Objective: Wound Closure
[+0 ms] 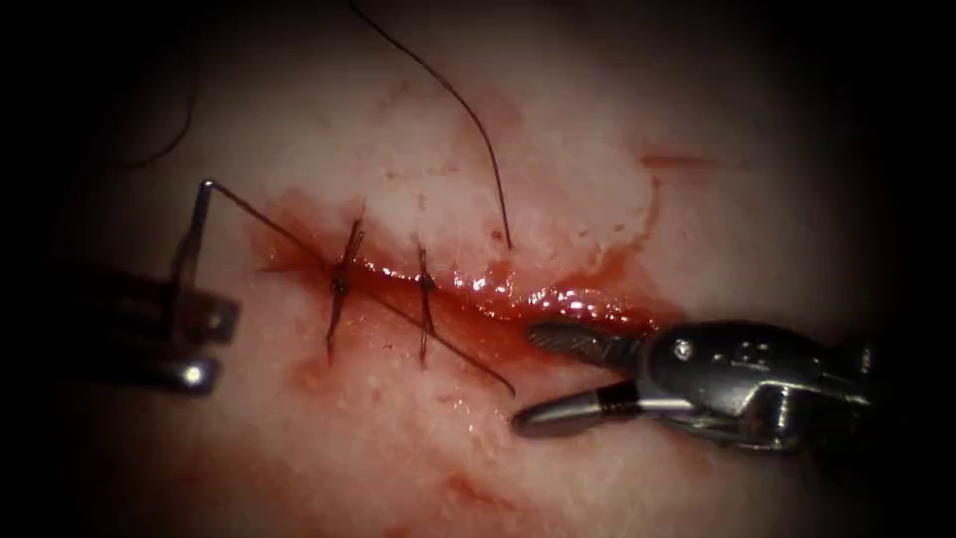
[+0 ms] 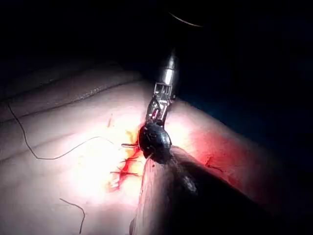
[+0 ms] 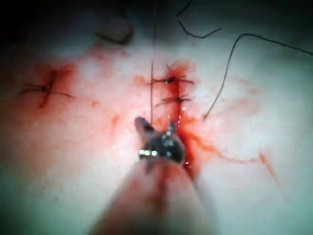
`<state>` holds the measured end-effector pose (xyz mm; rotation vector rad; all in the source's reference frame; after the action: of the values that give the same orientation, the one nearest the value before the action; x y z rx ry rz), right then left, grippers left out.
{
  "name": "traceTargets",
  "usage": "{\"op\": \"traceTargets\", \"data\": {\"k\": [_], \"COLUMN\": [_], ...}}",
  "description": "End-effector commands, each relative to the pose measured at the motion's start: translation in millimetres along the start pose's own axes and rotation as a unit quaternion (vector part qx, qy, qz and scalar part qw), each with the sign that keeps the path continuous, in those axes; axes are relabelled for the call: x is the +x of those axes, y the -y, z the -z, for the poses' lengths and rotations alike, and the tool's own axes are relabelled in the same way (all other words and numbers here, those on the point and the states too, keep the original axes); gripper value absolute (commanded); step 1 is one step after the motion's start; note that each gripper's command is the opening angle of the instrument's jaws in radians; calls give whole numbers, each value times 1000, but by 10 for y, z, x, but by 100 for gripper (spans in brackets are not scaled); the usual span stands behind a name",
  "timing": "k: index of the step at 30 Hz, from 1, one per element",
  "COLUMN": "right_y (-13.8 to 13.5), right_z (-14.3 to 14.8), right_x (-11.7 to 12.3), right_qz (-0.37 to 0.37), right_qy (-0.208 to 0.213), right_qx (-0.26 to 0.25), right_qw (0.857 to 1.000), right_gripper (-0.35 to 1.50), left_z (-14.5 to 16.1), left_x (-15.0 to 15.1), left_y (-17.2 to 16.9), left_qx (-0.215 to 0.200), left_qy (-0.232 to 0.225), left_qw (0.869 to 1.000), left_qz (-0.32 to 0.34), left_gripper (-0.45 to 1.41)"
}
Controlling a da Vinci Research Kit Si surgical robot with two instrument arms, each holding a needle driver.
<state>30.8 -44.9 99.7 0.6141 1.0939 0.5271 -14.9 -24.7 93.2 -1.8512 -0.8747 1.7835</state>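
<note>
While right gripper [image 1: 518, 384] gapes empty; left gripper [image 1: 204, 199] grips thread [image 1: 279, 231]

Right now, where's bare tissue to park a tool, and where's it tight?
Free: pale tissue below the cut, under the open right gripper. Crowded: red, wet cut with two dark stitches, taut dark thread held by the left gripper.

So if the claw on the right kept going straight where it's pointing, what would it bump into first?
Probably the thread slanting across the cut. The right tool points left with jaws open and empty, and that strand's end lies just ahead. Depth is unclear, so it might pass above and meet the stitches.
</note>
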Motion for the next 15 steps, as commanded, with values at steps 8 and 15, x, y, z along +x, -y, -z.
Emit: {"op": "traceTargets", "data": {"k": [8,15], "right_y": [-3,-15], "right_z": [-27,-31], "right_x": [-12,-31], "right_qz": [11,21], "right_qy": [10,56], "right_qx": [-5,-40], "right_qw": [1000,997], "right_gripper": [52,5], "left_z": [-6,-6], "left_x": [-4,-4], "left_y": [1,1], "left_qx": [0,1], "left_qy": [0,0], "left_qw": [1000,1000], "left_qz": [0,-3], "left_gripper": [-45,-45]}}
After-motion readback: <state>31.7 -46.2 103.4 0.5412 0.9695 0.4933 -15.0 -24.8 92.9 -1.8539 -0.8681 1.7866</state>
